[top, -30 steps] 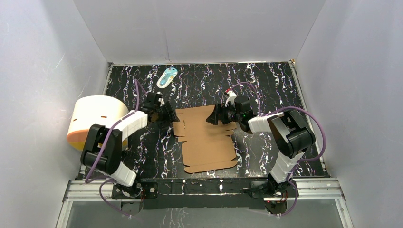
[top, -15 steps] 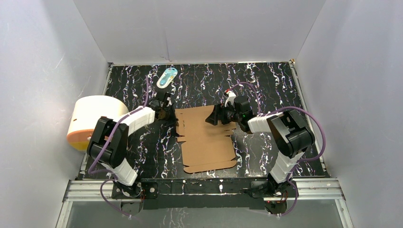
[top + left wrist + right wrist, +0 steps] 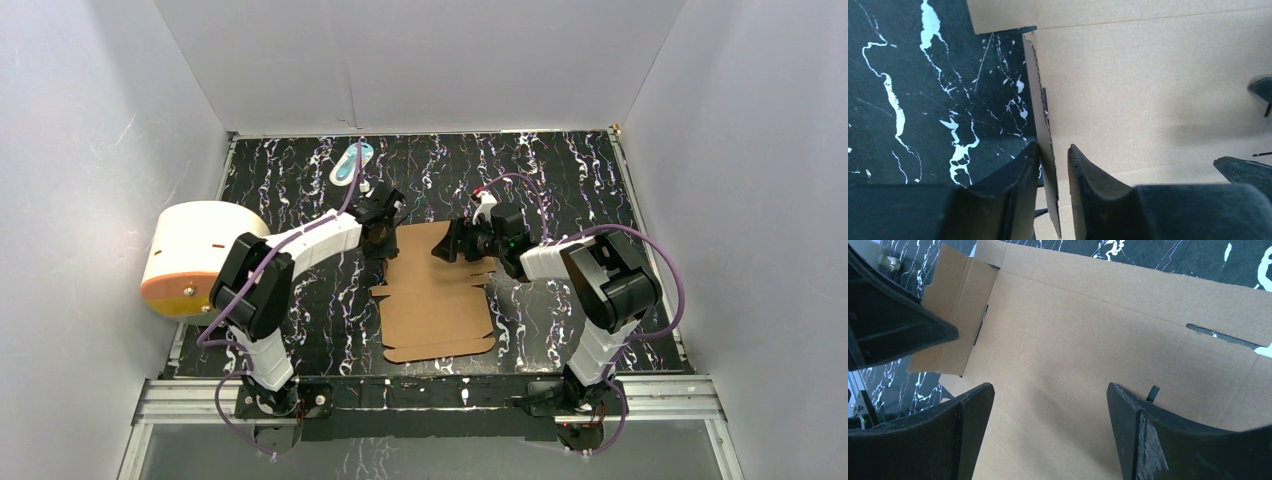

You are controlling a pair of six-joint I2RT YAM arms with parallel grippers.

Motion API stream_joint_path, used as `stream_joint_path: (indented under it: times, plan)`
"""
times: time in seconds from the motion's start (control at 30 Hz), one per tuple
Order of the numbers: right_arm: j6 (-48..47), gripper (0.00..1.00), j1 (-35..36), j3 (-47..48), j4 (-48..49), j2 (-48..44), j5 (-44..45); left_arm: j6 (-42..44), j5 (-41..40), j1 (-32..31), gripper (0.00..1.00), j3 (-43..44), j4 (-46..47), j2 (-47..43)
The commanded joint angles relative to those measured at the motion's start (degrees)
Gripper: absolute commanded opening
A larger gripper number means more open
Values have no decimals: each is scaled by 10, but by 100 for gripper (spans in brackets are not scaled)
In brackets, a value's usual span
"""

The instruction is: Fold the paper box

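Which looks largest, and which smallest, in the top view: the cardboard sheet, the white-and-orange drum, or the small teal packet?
1. Cardboard sheet and drum: nearly alike. The drum stands taller, nearer the camera, so I do not rank them.
2. Teal packet: clearly smallest.

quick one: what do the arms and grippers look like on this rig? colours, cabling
The left arm and right arm both have white link shells and black joint housings, and a purple cable loops along each. The left gripper and right gripper have matte black, wedge-shaped fingers. I can't make out any markings.
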Motion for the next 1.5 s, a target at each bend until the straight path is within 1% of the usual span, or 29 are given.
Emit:
stream_joint_path:
  times: [0.0,0.07,0.1,0.37,0.6,0.73,0.77,0.8,0.83,0.93,1.0,1.1,1.3,1.47]
  plan:
    - [16,92,10,-11,-32,24,23,2,-29,-21,29,36,-35,22]
    - [19,93,11,-11,-31,25,27,2,-30,-27,35,45,-37,29]
    - [20,93,11,-11,-32,26,29,2,-30,-30,36,50,-38,31]
    - [34,93,12,-11,-23,31,43,-5,-15,-54,40,86,-38,56]
    - [42,92,12,-12,-15,35,49,-9,-12,-60,42,81,-19,68]
    - [45,92,13,-9,-14,36,45,-11,-27,-59,42,73,-10,49]
    - [46,92,13,-7,-13,34,43,-11,-31,-57,43,69,-8,40]
    - [46,92,12,-5,-14,31,41,-12,-32,-54,46,63,-7,32]
    - [46,92,12,-4,-15,27,39,-13,-31,-49,49,56,-6,22]
    - [40,93,13,4,-28,8,37,-19,-28,-34,55,26,2,-18]
    - [32,93,13,10,-39,-8,35,-33,-28,-27,61,-5,15,-52]
    - [18,93,12,21,-68,-34,27,-54,-17,-18,66,-56,37,-108]
    - [-13,94,12,14,-120,-92,31,-98,27,-3,72,-149,61,-205]
    - [-34,97,10,-18,-163,-154,76,-141,61,3,73,-231,94,-271]
